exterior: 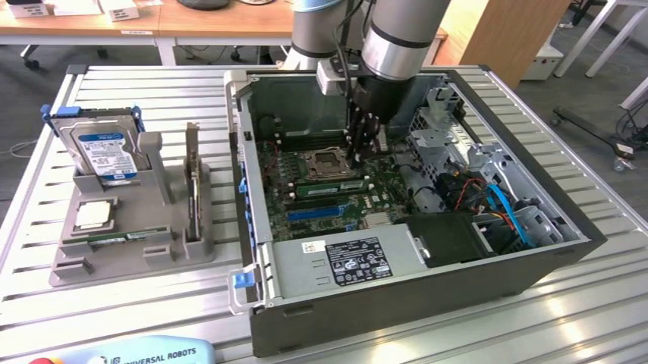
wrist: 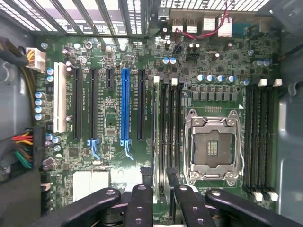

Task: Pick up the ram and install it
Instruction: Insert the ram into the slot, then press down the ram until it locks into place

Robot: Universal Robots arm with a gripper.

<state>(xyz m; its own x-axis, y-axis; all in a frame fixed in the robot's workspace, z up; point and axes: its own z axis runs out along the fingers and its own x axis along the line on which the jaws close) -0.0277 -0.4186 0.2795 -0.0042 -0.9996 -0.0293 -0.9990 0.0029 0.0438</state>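
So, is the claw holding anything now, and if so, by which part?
Nothing, it seems: the claw stands open above the memory slots, with nothing between its fingers.

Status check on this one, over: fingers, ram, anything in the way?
Fingers open, low inside the case by the CPU socket, nothing seen held. Ram lying in the grey holder outside the case. Nothing seen in the way.

"UNIVERSAL ROBOTS" stands on the pale blue plastic handset [exterior: 142, 353] at the exterior view's bottom edge (a small logo sits just before it). The black-and-white sticker [exterior: 360, 262] on the grey metal box and the blue-and-white drive label [exterior: 106, 155] carry print too small to read.
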